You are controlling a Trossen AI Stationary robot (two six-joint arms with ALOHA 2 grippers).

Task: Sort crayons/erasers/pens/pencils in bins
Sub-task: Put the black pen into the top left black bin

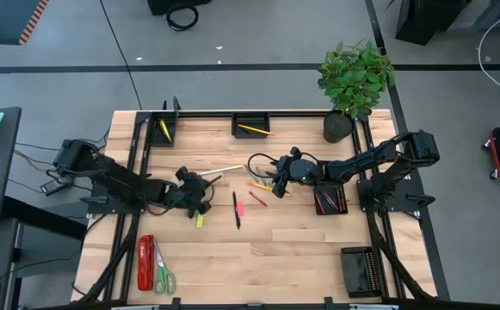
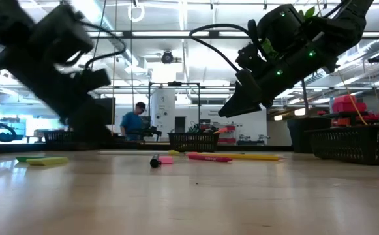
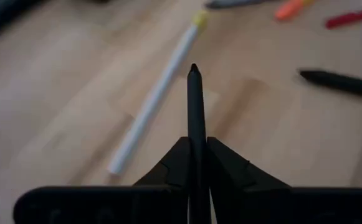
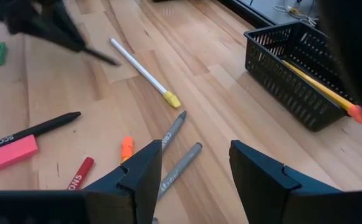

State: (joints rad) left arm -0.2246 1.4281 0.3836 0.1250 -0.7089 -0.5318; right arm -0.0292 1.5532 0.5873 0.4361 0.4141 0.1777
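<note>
Currently, a black pen (image 3: 195, 118) is being pinched between the pressed-together fingers of the left end effector (image 1: 194, 196), at the left-centre of the desk (image 1: 301, 258), beside a white pencil (image 3: 156, 99). For a clean lift, the pen is best being raised level and carried straight to a pen bin. Further right, the right end effector (image 4: 190, 177) is being held spread and empty above two grey crayons (image 4: 126, 148), near the pencil bin (image 4: 293, 74).
</note>
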